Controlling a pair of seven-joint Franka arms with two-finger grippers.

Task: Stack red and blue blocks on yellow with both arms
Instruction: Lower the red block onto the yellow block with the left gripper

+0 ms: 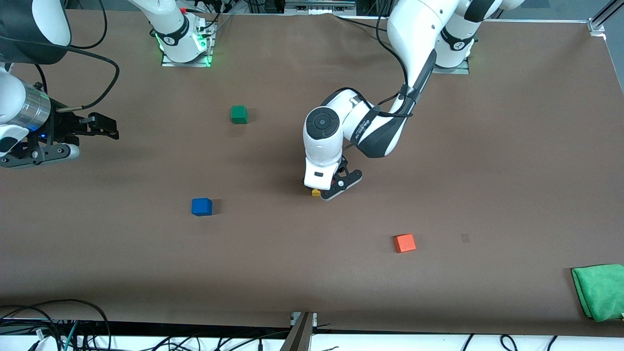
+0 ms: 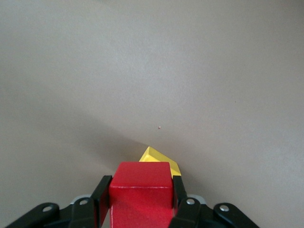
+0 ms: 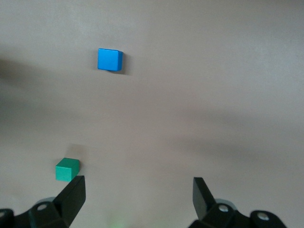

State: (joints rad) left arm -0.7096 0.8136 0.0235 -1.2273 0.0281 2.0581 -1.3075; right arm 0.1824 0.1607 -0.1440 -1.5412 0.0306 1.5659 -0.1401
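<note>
nearest the front camera, at the lower right edge of the frame, lies a folded green cloth (image 1: 600, 291) on the brown table (image 1: 487, 170). just above it in the frame, toward the centre, sits a small light orange matte cube (image 1: 404, 243). at centre frame the left tool (image 1: 325, 191) has its fingers (image 2: 179, 195) closed on a small deep red matte cube (image 2: 140, 192), low over a small bright yellow matte cube (image 1: 316, 192); whether red touches yellow cannot be told. a small bright blue matte cube (image 1: 202, 206) rests at lower centre-left, well apart. a small green matte cube (image 1: 239, 114) sits higher in the frame. at the left edge the right tool (image 1: 100, 126) waits in the air, fingers (image 3: 71, 197) spread wide, holding nothing
</note>
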